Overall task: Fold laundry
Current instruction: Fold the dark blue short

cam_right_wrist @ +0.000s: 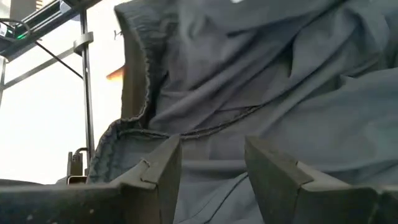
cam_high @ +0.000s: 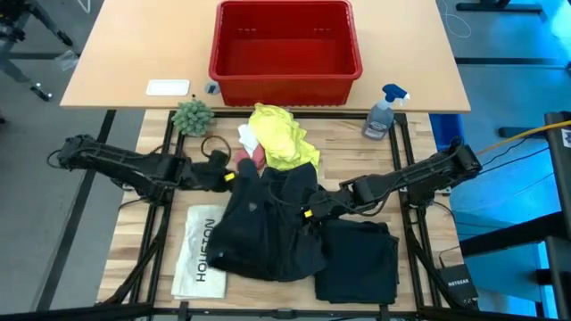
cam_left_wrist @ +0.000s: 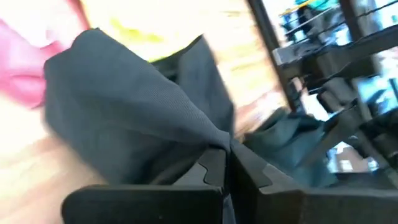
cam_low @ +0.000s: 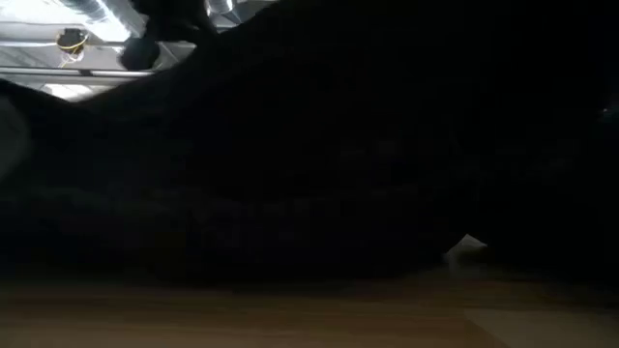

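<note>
On the left part of the wooden counter [cam_high: 152, 223], the flat white item printed "HOUSTON" [cam_high: 198, 250] is laid near the front edge; it is a folded piece of the washing. Just beside it, the left hand [cam_high: 234, 176] is clenched on a corner of the big, soft black trousers [cam_high: 268, 223]; in the left wrist view the dark cloth is seen pinched between the fingers [cam_left_wrist: 249, 171]. The trousers are piled in a crumpled heap in the middle of the counter and are not folded yet. Behind them, toward the back edge, the small pink cloth [cam_high: 248, 164], the small white cloth [cam_high: 247, 136] and the bright yellow T-shirt [cam_high: 284, 135] are bunched together, unfolded. The right hand [cam_high: 314, 212] is pushed against the trousers with its fingers apart, and nothing is gripped. At the front right, one dark flat piece [cam_high: 357, 259] looks folded already. Most of the folding is judged to be left.
</note>
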You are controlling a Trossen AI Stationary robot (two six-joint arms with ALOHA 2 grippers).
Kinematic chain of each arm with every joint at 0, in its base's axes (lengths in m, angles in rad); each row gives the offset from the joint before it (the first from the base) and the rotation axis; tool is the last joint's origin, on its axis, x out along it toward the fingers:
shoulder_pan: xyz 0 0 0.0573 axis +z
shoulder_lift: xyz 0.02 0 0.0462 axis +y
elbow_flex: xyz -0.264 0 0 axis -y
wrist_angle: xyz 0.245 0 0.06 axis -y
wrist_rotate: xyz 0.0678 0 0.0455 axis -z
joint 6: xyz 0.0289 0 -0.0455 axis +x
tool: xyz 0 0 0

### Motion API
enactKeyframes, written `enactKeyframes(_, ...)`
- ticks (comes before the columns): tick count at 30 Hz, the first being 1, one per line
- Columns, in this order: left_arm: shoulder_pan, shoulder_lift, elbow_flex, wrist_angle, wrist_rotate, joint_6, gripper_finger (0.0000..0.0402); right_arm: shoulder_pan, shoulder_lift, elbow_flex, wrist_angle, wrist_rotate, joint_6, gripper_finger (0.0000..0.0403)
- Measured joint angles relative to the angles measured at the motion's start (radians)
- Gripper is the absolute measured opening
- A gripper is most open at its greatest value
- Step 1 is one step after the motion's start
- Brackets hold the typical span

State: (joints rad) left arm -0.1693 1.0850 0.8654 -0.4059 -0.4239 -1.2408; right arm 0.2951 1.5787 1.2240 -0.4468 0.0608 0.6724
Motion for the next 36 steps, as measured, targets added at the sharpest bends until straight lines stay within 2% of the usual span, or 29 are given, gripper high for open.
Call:
enactKeyframes(6, 0.117, 0.138, 0.000, 0.233, 0.131, 0.089, 0.0000, 0.010, 0.000, 0.000, -0.002, 0.002, 0.001, 0.0165)
enactKeyframes(13, 0.222, 0.384, 0.010, 0.520, 0.330, 0.122, 0.0000, 0.028, 0.000, 0.000, -0.007, 0.037, 0.019, 0.0165)
enactKeyframes(20, 0.266, 0.632, 0.203, 0.543, 0.485, 0.244, 0.0000, 0.026, 0.000, 0.000, -0.030, 0.072, 0.054, 0.0165)
enactKeyframes(24, 0.276, 0.729, 0.292, 0.554, 0.574, 0.285, 0.0004, 0.026, 0.000, 0.000, -0.037, 0.080, 0.066, 0.0165)
enactKeyframes(29, 0.276, 0.745, 0.315, 0.553, 0.659, 0.351, 0.0040, 0.043, -0.008, 0.000, -0.055, 0.108, 0.092, 0.0165)
enactKeyframes(36, 0.274, 0.740, 0.315, 0.549, 0.770, 0.409, 0.0122, 0.112, -0.076, 0.000, -0.033, 0.186, 0.112, 0.0165)
